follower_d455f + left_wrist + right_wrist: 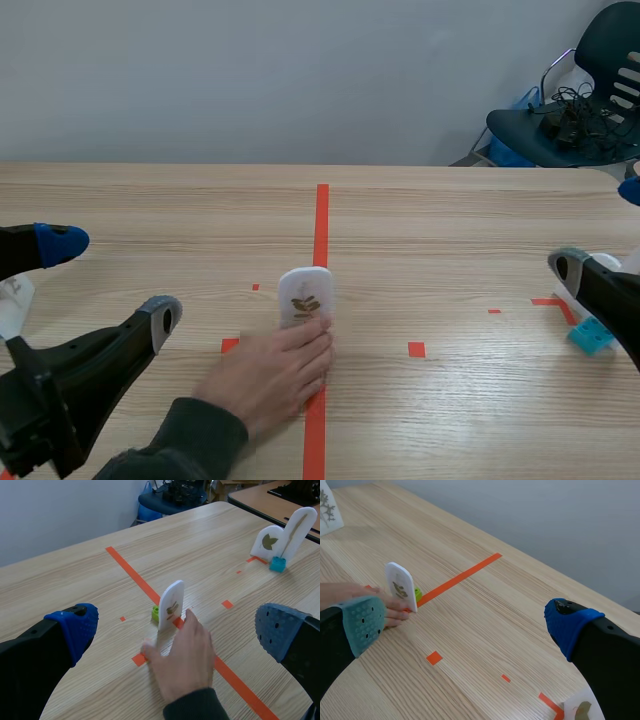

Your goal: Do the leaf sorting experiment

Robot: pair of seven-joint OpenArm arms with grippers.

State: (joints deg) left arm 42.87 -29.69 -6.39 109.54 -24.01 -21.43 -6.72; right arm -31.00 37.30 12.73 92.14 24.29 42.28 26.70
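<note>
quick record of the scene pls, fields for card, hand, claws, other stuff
leaf card: upright in a green holder, on the centre tape line
person's hand: on the table, fingers at the leaf card's base
left claw: open, empty
right claw: open, empty
other cards: two upright by a blue holder, near the right claw

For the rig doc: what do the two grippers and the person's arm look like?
The left gripper and right gripper each have two thick black fingers, one tipped with a bright blue pad, the other with a grey-green dotted pad. The person's hand comes out of a dark long sleeve.
</note>
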